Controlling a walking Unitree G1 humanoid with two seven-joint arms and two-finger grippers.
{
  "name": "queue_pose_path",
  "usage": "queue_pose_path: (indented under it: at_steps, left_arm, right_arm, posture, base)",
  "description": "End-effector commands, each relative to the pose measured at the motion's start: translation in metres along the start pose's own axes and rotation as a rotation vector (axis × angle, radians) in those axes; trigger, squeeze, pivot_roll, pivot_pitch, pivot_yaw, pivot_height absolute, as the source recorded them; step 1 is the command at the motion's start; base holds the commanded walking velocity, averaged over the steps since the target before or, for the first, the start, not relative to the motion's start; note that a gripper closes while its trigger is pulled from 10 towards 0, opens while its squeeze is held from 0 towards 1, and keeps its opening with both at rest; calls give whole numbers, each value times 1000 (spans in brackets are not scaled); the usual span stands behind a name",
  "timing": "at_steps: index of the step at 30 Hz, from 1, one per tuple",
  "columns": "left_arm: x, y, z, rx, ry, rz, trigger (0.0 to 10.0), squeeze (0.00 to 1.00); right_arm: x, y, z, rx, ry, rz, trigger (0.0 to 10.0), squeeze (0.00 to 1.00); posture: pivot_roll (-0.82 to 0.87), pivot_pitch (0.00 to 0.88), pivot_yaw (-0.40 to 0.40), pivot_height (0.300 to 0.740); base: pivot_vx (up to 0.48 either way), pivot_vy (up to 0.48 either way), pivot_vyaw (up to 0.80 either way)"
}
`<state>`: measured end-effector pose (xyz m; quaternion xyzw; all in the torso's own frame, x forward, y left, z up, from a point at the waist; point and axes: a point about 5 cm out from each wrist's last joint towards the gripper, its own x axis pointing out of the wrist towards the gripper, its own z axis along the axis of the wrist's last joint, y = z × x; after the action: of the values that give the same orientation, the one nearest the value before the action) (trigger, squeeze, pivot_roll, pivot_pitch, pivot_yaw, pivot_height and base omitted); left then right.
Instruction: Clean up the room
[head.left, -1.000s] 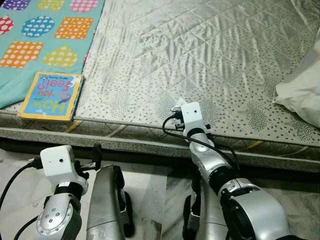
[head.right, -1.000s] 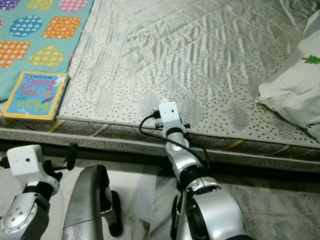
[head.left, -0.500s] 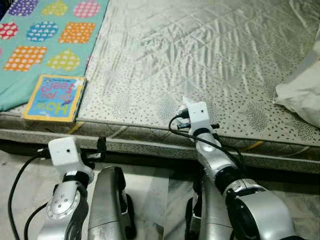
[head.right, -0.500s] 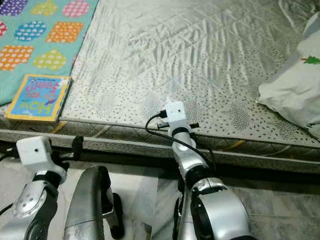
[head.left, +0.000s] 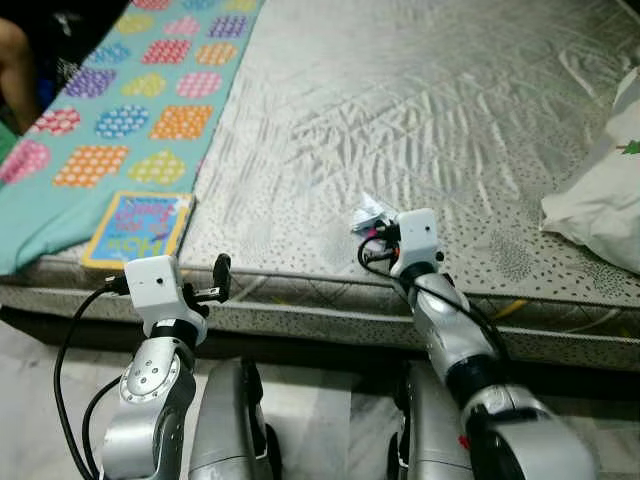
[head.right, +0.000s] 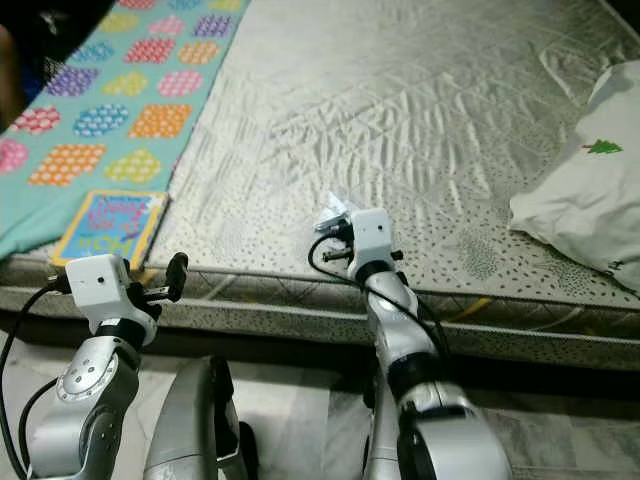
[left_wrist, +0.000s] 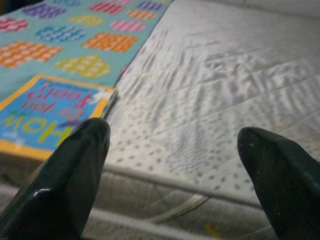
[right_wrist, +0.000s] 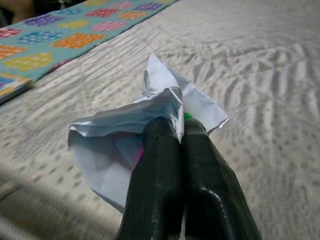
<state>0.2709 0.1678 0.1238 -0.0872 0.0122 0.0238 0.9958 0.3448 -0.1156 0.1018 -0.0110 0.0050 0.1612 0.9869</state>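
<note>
Two hands are up at the near edge of the bed (head.left: 420, 110). The right hand (right_wrist: 176, 131) has its fingers pinched together on a crumpled piece of white paper (right_wrist: 125, 140) — held just above the grey quilted mattress cover, close to the edge. The left hand (left_wrist: 172, 150) hovers with its fingers spread wide apart, gripping nothing, by the bed's edge near a picture book (head.left: 140, 226). The book lies on the bed beside a teal blanket (head.left: 120, 110) with coloured patches. A white pillow (head.right: 585, 200) rests on the bed's right side.
</note>
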Motion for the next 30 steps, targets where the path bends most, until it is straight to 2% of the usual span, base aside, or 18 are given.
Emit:
queue_pose_path:
  at_steps: [1, 2, 3, 4, 6, 8, 13, 22, 30]
  left_arm:
    - [0, 3, -2, 11, 0, 2, 10000, 0]
    - [0, 3, -3, 11, -3, 5, 10000, 0]
    - [-1, 5, -4, 11, -6, 14, 10000, 0]
    - [-1, 5, -4, 11, -6, 14, 10000, 0]
    - [-3, 8, -5, 12, -9, 29, 10000, 0]
    - [-4, 11, -5, 13, -11, 35, 10000, 0]
    - [-6, 15, -5, 12, -11, 33, 10000, 0]
    - [-4, 10, -6, 8, -16, 11, 10000, 0]
    - [-5, 9, -7, 5, -18, 11, 10000, 0]
  right_arm:
    - [-2, 3, 10, 23, -37, 26, 10000, 0]
    - [-7, 3, 11, 40, -61, 16, 10000, 0]
    - [-14, 2, 12, 99, -85, -23, 10000, 0]
    - [-14, 2, 12, 99, -85, -23, 10000, 0]
    - [-25, 2, 14, 209, -127, -107, 10000, 0]
    - [-31, 5, 21, 267, -159, -136, 10000, 0]
    - [-41, 12, 40, 271, -243, -141, 10000, 0]
    - [-43, 8, 52, 272, -228, -123, 10000, 0]
    - [-43, 11, 55, 270, -211, -105, 10000, 0]
  posture:
    - [-111, 36, 75, 553]
    - [-113, 30, 72, 553]
    - [-112, 29, 72, 553]
    - [-112, 29, 72, 553]
    - [-112, 35, 76, 553]
    - [-116, 41, 83, 553]
    - [-142, 49, 98, 553]
    - [-147, 55, 79, 602]
    - [-142, 54, 73, 646]
  base:
    - [0, 0, 0]
    - [0, 0, 0]
    - [0, 0, 0]
    - [0, 0, 0]
    - [0, 0, 0]
    - [0, 0, 0]
    - [0, 0, 0]
    - [0, 0, 0]
    - [0, 0, 0]
